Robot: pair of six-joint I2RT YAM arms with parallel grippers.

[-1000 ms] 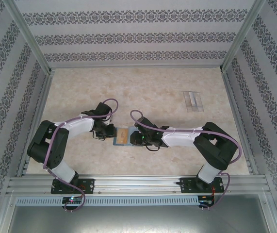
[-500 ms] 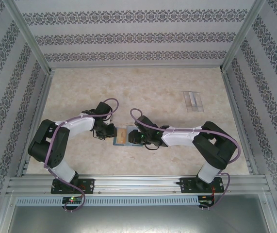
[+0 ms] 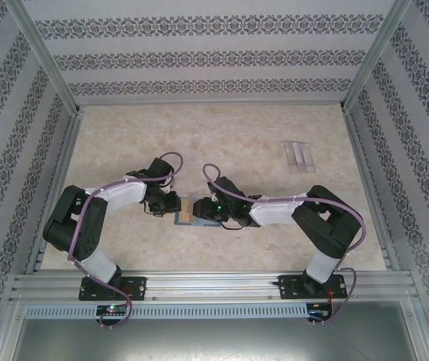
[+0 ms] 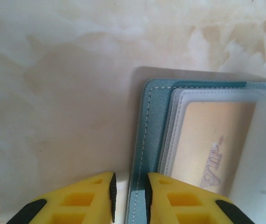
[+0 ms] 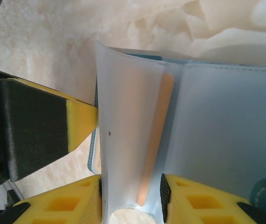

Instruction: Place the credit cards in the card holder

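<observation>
**Left gripper** (image 4: 129, 196): the yellow fingertips stand narrowly apart. They straddle the stitched outer edge of the teal card holder (image 4: 152, 140), one tip over the table (image 3: 237, 143) and the other over the holder's cover. Whether they pinch that edge cannot be told.

**Right gripper** (image 5: 130, 200): the jaws stand partly apart with a translucent pocket leaf (image 5: 123, 121) filling the gap between them. A firm grip on the leaf cannot be told. A tan credit card (image 5: 153, 140) shows through the leaf as a slanted strip. From the left wrist it lies flat inside the clear pocket, with script lettering on its face. One left fingertip (image 5: 81, 123) comes in from the side, just beside the leaf's free edge.

**Arms, from above:** the holder lies open on the table at the near centre, between the two grippers. The left arm (image 3: 116, 194) and the right arm (image 3: 278, 212) are each folded at the elbow. The white forearms run inward and low so that the wrists meet over the holder from opposite sides.

**Surroundings:** a clear plastic stand (image 3: 298, 156) lies well apart, toward the far right.
</observation>
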